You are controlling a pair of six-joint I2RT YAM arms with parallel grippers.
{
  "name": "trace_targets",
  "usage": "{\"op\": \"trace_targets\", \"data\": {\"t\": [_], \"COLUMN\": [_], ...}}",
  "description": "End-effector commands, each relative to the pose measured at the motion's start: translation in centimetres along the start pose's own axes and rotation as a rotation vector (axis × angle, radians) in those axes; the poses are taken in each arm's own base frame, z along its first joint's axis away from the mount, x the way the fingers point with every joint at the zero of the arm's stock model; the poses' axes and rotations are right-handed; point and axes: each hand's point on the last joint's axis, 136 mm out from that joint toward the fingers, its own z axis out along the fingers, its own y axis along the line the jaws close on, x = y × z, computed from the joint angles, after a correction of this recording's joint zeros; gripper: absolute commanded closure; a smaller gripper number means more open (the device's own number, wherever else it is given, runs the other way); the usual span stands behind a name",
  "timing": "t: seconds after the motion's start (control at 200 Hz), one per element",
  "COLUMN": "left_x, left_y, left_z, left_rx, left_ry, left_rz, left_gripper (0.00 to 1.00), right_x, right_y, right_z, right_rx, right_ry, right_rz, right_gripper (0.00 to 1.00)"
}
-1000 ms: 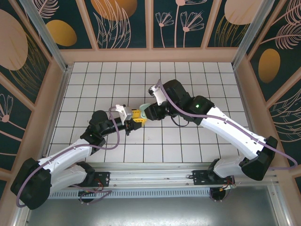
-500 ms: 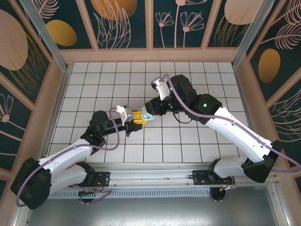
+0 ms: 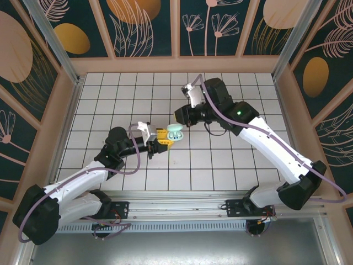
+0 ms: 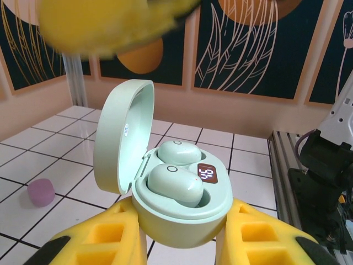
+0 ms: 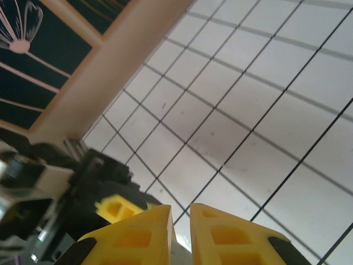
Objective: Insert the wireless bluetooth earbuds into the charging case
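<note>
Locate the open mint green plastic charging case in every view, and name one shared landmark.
Top external: mid-table, charging case at the left gripper's tip.
Left wrist: centre frame, lid up, between the yellow fingers.
Right wrist: case not discernible; that gripper's yellow finger lower left.
Landmark: the left gripper's yellow fingers.

The right gripper (image 5: 180, 218) hung beside the open charging case (image 4: 182, 204), leaving it uncovered from overhead. Nearer the bases, the tiles (image 3: 193, 165) lay free.
</note>
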Motion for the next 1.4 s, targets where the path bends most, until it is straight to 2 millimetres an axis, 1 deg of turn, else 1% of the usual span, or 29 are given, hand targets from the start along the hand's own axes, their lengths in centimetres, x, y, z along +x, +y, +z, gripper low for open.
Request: {"op": "trace_targets", "data": {"t": [0.0, 0.07, 0.125, 0.19, 0.27, 0.285, 0.33, 0.36, 0.4, 0.455, 0.641, 0.816, 0.966, 1.026, 1.081, 1.261, 1.311, 1.396], "left_x": [-1.3, -1.3, -1.4, -1.5, -1.5, -1.5, -1.6, -1.8, -2.0, -2.2, -3.1, -4.1, -4.5, -4.5, -4.4, -4.0, -4.0, -3.7], "left_y": [0.4, 0.6, 0.7, 0.8, 1.0, 1.1, 1.0, 1.1, 1.0, 0.9, 0.6, 0.2, 0.1, 0.0, 0.1, 0.2, 0.2, 0.4], "left_z": [0.5, 0.8, 0.9, 1.1, 1.2, 1.2, 1.3, 1.2, 1.2, 1.1, 0.7, 0.1, 0.1, 0.1, 0.2, 0.2, 0.2, 0.2], "left_rx": [-0.004, -0.004, -0.005, -0.008, -0.012, -0.011, -0.009, -0.009, -0.006, -0.005, -0.009, -0.006, 0.001, 0.005, 0.007, 0.004, 0.002, -0.008], "left_ry": [-0.019, -0.020, -0.022, -0.025, -0.030, -0.031, -0.037, -0.044, -0.053, -0.062, -0.098, -0.152, -0.168, -0.171, -0.172, -0.165, -0.163, -0.155], "left_rz": [0.007, 0.002, 0.001, -0.001, -0.007, -0.008, -0.010, -0.012, -0.014, -0.016, -0.012, 0.000, 0.000, -0.002, -0.005, -0.014, -0.016, -0.022], "left_gripper": [0.98, 0.98, 0.98, 0.99, 0.98, 0.99, 0.99, 0.98, 0.98, 0.99, 0.98, 0.98, 0.98, 0.98, 0.98, 0.98, 0.97, 0.94], "right_x": [2.2, 3.5, 4.0, 4.2, 3.9, 3.9, 3.6, 3.5, 3.4, 3.3, 3.4, 3.7, 3.8, 3.9, 3.9, 3.5, 3.5, 3.5], "right_y": [1.0, 0.7, 0.6, 0.6, 0.7, 0.7, 0.6, 0.6, 0.6, 0.7, 0.5, 0.1, 0.8, 1.2, 1.5, 1.8, 1.8, 1.7], "right_z": [-0.1, -0.4, -1.0, -1.8, -2.7, -2.8, -3.0, -3.0, -3.0, -2.9, -2.2, -2.0, -2.0, -1.8, -1.7, -1.7, -1.6, -1.5], "right_rx": [-0.071, -0.067, -0.061, -0.059, -0.070, -0.073, -0.081, -0.089, -0.109, -0.137, -0.206, -0.260, -0.363, -0.406, -0.438, -0.479, -0.482, -0.480], "right_ry": [0.037, 0.047, 0.036, 0.006, -0.050, -0.059, -0.089, -0.104, -0.118, -0.130, -0.139, -0.140, -0.138, -0.129, -0.121, -0.137, -0.136, -0.138], "right_rz": [0.041, 0.067, 0.081, 0.092, 0.117, 0.125, 0.151, 0.170, 0.191, 0.215, 0.307, 0.383, 0.430, 0.444, 0.452, 0.460, 0.463, 0.465], "right_gripper": [0.84, 0.84, 0.84, 0.84, 0.83, 0.81, 0.68, 0.61, 0.55, 0.51, 0.47, 0.46, 0.44, 0.44, 0.48, 0.65, 0.71, 0.79]}}
